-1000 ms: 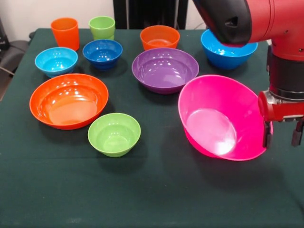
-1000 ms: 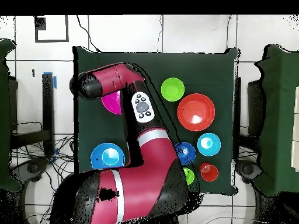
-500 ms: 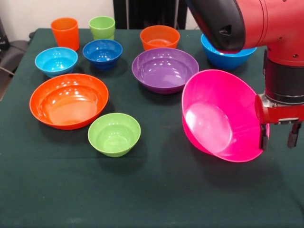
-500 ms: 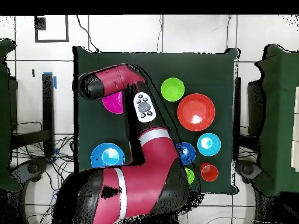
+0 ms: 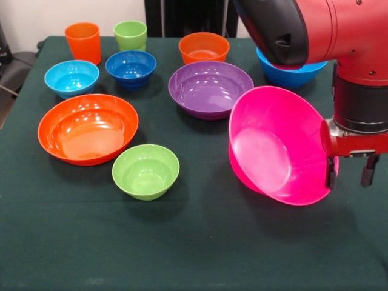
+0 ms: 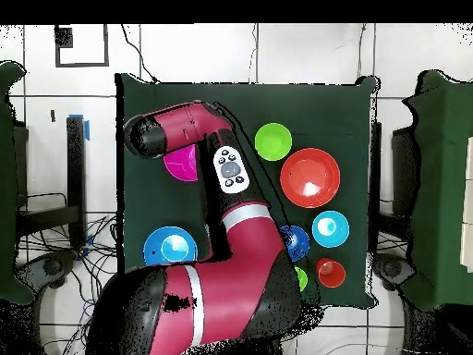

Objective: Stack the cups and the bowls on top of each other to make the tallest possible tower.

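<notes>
My gripper [image 5: 348, 173] is open at the right rim of the large pink bowl [image 5: 273, 151], which is tilted steeply, its opening facing right. The bowl also shows in the overhead view [image 6: 180, 165] under the arm. The purple bowl [image 5: 210, 88] stands just behind it, and the big blue bowl [image 5: 291, 71] sits behind the arm. The wide orange bowl [image 5: 88, 127] and small lime-green bowl [image 5: 145, 171] are at the left. The small orange [image 5: 204, 47], dark-blue [image 5: 131, 66] and light-blue [image 5: 71, 77] bowls, the orange cup [image 5: 83, 41] and the green cup [image 5: 130, 34] stand at the back. Every bowl stands alone.
The dark green table [image 5: 200, 248] has open cloth along its front edge. In the overhead view my arm [image 6: 236, 259] covers the purple bowl and the table's middle.
The pink bowl has tilted more steeply and shifted slightly left with my gripper. The other bowls and cups have not moved.
</notes>
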